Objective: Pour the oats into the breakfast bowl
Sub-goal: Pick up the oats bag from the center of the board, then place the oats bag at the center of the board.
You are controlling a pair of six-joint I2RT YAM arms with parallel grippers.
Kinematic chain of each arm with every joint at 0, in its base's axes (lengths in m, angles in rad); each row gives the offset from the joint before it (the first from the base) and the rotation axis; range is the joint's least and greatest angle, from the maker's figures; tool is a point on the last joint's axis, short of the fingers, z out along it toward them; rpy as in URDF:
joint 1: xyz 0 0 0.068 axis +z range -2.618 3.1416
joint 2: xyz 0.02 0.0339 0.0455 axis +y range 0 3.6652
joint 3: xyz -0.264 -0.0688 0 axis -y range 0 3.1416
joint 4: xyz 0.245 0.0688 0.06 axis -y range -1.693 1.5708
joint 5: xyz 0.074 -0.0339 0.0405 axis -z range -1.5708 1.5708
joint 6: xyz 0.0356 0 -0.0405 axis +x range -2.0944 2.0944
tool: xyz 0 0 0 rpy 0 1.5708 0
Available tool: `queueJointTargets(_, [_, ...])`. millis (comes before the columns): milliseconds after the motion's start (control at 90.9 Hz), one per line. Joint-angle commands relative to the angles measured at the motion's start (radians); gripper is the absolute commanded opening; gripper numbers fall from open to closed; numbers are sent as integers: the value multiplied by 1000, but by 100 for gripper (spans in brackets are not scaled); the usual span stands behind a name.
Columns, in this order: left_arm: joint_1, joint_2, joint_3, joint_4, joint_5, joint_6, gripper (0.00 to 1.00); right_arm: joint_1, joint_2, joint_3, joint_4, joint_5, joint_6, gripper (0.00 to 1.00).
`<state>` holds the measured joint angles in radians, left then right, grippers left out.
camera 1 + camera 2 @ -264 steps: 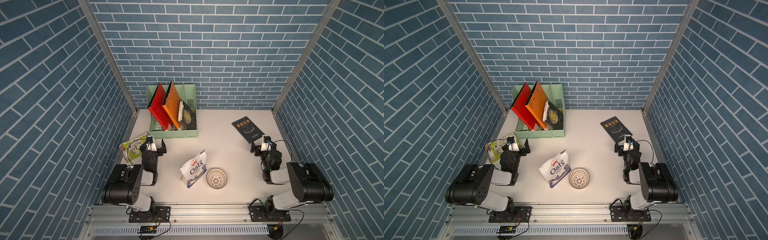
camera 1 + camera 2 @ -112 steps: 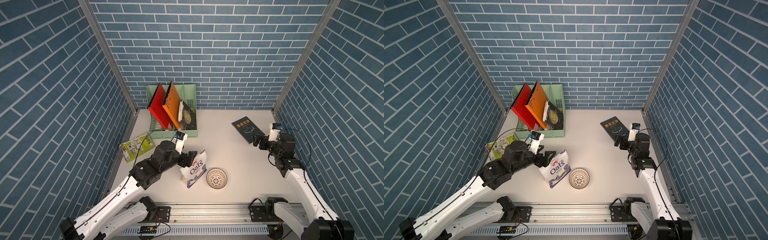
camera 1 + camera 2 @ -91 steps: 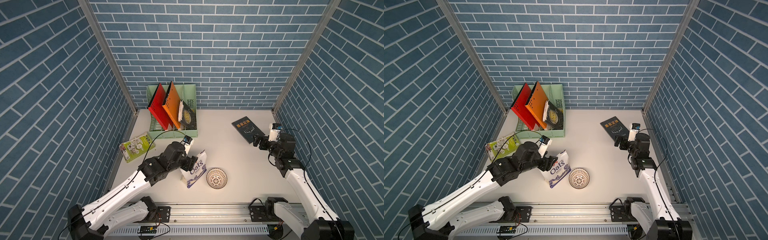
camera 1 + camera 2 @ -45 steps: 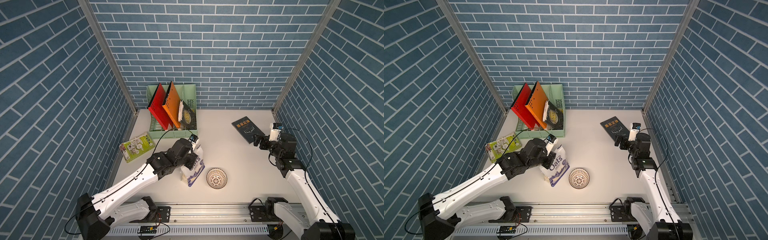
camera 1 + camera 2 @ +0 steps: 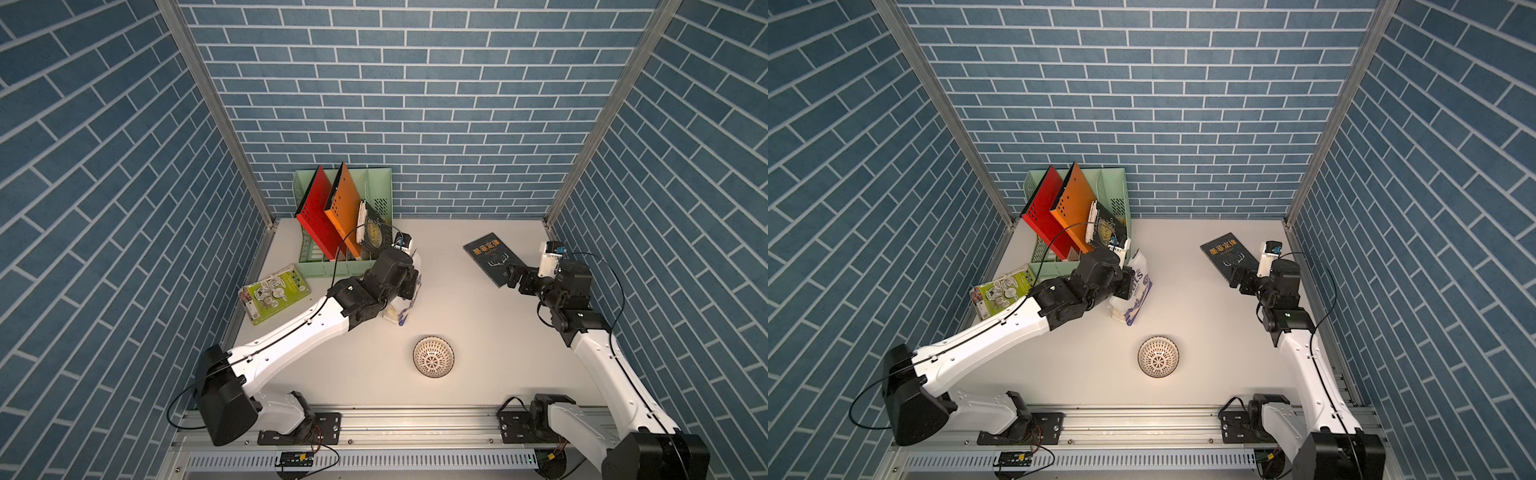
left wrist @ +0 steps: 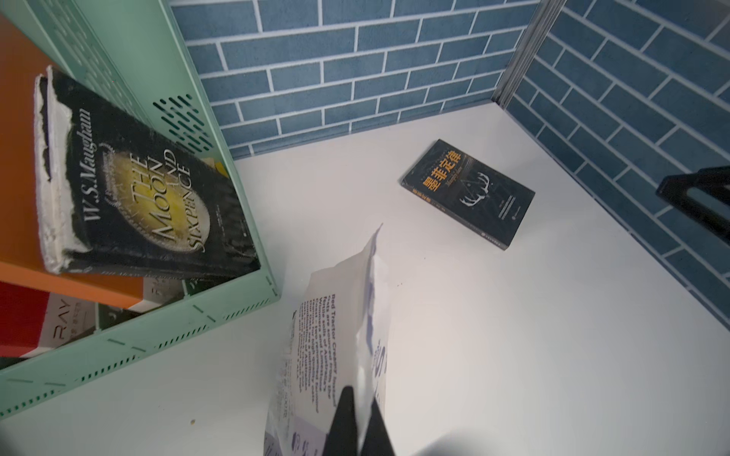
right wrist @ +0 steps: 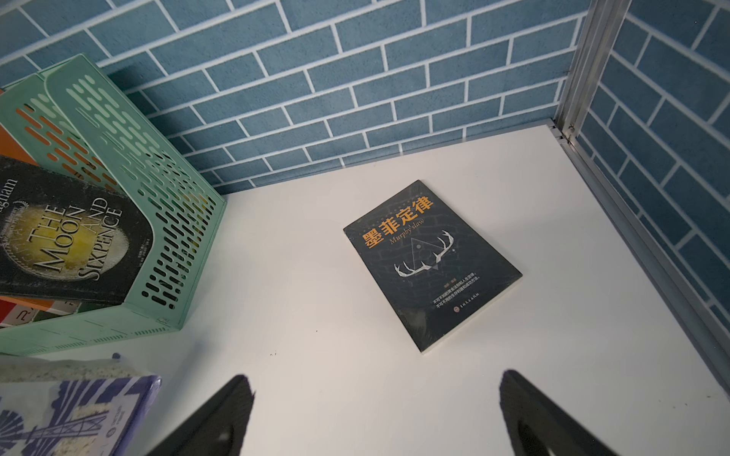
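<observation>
**While the left fingers (image 6: 343, 418) pinch the oats pouch (image 5: 1139, 268), the breakfast bowl (image 5: 1158, 356) stands apart**

Where the tabletop (image 5: 478, 332) meets the left wall, a green-and-white packet (image 5: 274, 298) lies flat. Just past it, against the back wall, a mint file rack (image 5: 320, 269) holds a red folder (image 5: 318, 220), an orange folder (image 5: 341, 208) and a worn black paperback (image 6: 138, 189), all leaning.

The pouch is just beside the rack's front corner, and the left arm's wrist covers much of it in both top views. The left fingers are pressed together on the top edge of the pouch. Its long axis runs front to back and it is tilted. The top edge points toward the back wall and the blue-patterned bottom toward the front rail. I cannot tell whether it touches the tabletop.

The bowl sits nearer the front, to the right of the pouch and well apart from it, mouth up. Farther right, a dark book (image 7: 430, 264) lies flat near the right wall. The right fingers (image 7: 221, 414) hang spread wide just in front of it, apart from it.
</observation>
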<state>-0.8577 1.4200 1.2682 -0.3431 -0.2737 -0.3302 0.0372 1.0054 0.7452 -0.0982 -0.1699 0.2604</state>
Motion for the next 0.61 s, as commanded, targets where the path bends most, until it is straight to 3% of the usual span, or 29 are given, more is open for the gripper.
queueJointTargets(0, [-15, 40, 97, 154, -75, -48, 0, 8, 30, 52, -48, 11, 36, 100])
queueJointTargets(176, [-15, 153, 190, 131, -135, -129, 0, 17, 67, 85, -64, -13, 39, 100])
queueJointTargets(352, [-15, 251, 247, 111, -90, -164, 0, 33, 111, 114, -85, -41, 42, 100])
queueJointTargets(594, [27, 238, 184, 226, 130, -206, 27, 68, 192, 198, -155, -88, 18, 99])
